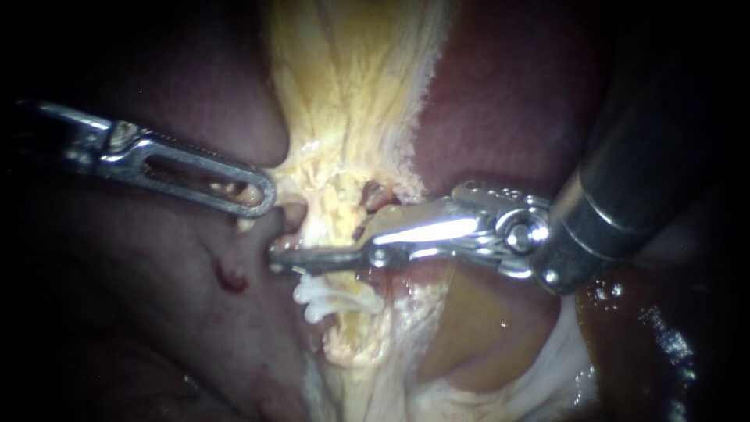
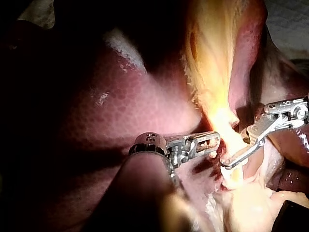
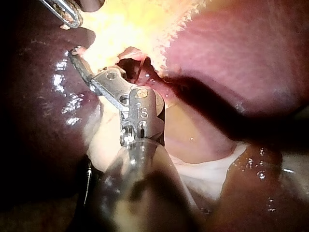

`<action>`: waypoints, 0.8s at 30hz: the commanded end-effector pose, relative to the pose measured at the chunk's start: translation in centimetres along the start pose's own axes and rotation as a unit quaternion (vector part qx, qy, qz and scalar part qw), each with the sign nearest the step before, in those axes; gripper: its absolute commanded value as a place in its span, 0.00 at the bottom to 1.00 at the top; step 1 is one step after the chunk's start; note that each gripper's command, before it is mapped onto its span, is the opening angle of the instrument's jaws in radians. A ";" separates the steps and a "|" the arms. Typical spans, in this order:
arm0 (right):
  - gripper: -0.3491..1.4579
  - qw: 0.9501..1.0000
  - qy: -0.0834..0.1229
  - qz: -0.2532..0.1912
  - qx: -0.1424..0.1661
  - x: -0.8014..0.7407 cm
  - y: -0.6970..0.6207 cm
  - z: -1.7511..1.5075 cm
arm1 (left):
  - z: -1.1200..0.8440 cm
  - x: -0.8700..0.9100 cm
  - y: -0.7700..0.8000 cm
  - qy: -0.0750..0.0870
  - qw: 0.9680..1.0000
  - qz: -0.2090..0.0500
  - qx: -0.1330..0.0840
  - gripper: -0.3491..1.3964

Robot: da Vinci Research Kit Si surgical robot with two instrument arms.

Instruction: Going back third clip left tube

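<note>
The left instrument (image 1: 262,195) has its end effector closed on the edge of the yellow tissue (image 1: 344,94), just beside the tube (image 1: 334,223). The right instrument (image 1: 285,260) lies with its end effector across the tube; whether it is wide or narrow cannot be told. Two white clips (image 1: 332,301) sit on the tube just below that end effector. The liver (image 1: 141,312) lies on both sides.

One left instrument (image 1: 264,194), one right instrument (image 1: 312,256), seemingly two white clips (image 1: 324,301), one liver (image 1: 508,94).
</note>
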 end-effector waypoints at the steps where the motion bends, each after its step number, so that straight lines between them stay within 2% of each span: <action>1: 0.38 1.000 0.001 -0.006 -0.003 -0.02 0.01 0.03 | 0.00 0.00 0.00 0.000 1.000 0.000 0.000 0.00; 3: 0.44 1.000 0.008 -0.010 -0.021 -0.05 0.04 0.08 | 0.00 0.00 0.00 0.000 1.000 0.000 0.000 0.00; 6: 0.46 0.999 0.017 -0.032 -0.033 -0.06 0.07 0.11 | 0.00 0.00 0.00 0.000 1.000 0.000 0.000 0.00; 11: 0.47 0.992 0.061 -0.095 -0.058 -0.05 0.16 0.07 | 0.01 0.00 0.00 0.000 1.000 0.000 0.000 0.00; 14: 0.47 0.986 0.062 -0.129 -0.080 -0.06 0.20 0.02 | 0.01 0.00 0.00 0.000 1.000 0.000 0.000 0.00; 18: 0.47 0.982 0.060 -0.155 -0.091 -0.12 0.21 -0.11 | 0.01 0.01 0.00 0.000 1.000 0.000 0.000 0.00; 24: 0.47 0.975 0.054 -0.193 -0.097 -0.22 0.13 -0.33 | 0.02 0.01 0.00 0.000 1.000 0.000 0.000 0.00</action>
